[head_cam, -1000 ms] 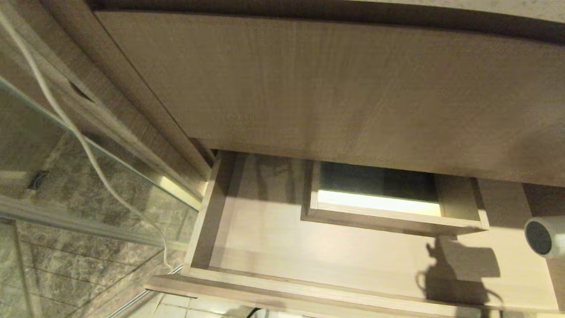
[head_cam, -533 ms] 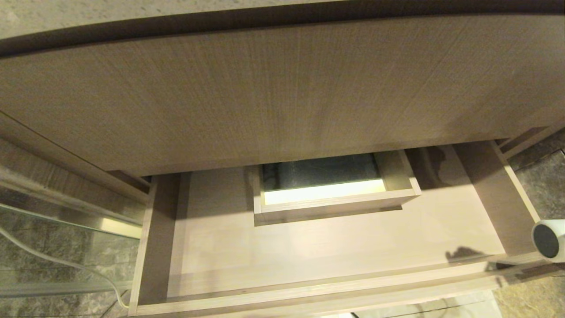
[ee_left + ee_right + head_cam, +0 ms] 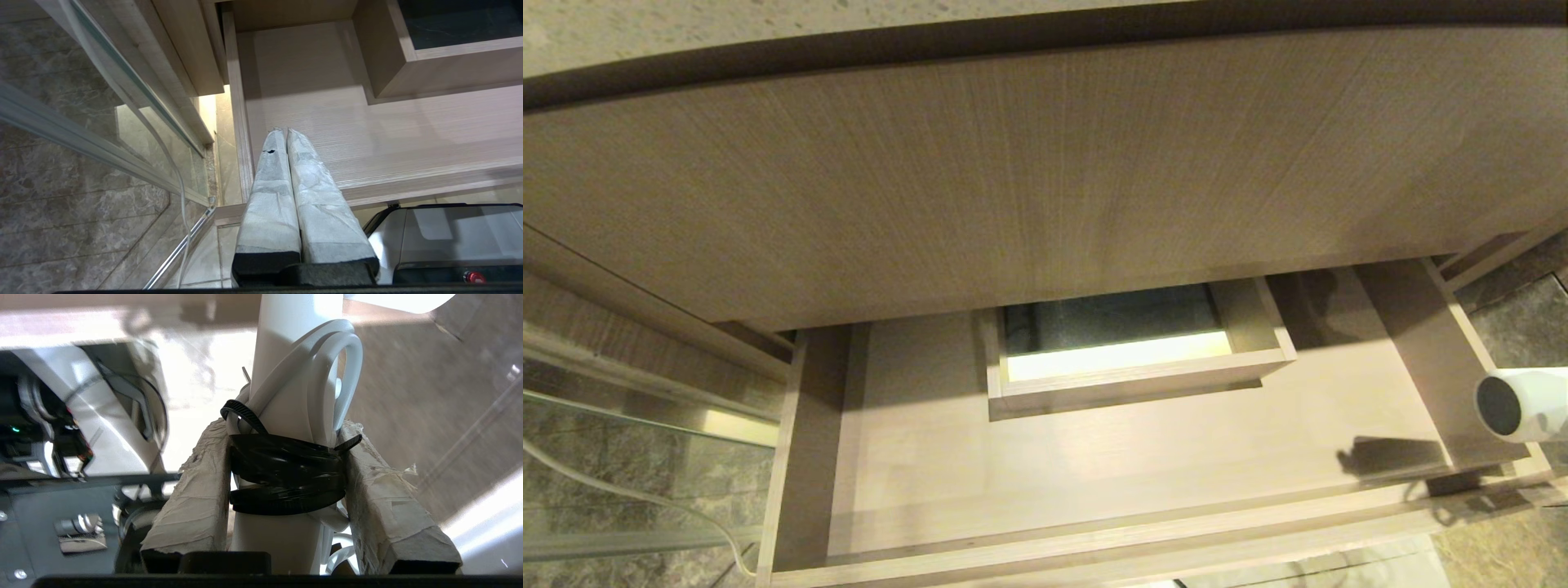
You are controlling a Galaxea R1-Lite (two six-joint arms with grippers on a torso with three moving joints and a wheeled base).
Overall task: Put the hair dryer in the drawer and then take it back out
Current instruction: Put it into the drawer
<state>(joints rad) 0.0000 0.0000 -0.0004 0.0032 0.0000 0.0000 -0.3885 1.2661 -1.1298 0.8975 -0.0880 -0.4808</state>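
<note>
In the head view we see the drawer [image 3: 1094, 482] pulled out across the lower half of the frame, its floor bare, with the boxed cutout [image 3: 1131, 359] in the middle of its back; the hair dryer [image 3: 1515, 406] shows only at the right edge, a white barrel with its grey round end turned toward frame left; it hangs over the drawer's right end, by the right side wall, and casts a shadow on the drawer floor; we judge we are in the first step, bringing the dryer in, with nothing yet laid down; neither claw shows in this view.

In the left wrist view the left claw [image 3: 284, 132] is shut, its wrapped fingers pressed together and holding nothing, parked above the drawer's left front corner; a glass panel [image 3: 102, 134] and a loose white cable [image 3: 171, 163] lie to the frame's left.

In the right wrist view the right claw [image 3: 286, 433] is clamped on the dryer's straight handle, its padded fingers [image 3: 196, 490] either side of the black tie [image 3: 286, 473] that binds the looped white cord [image 3: 335, 384]; the handle's long axis runs straight away from the camera, up the frame, so the barrel lies crosswise at its far end.

Next, we judge, the dryer must travel toward frame left in the head view, clear of the side wall, then sink to the floor before the claw lets go; the barrel's long axis lies roughly along the drawer's width.
</note>
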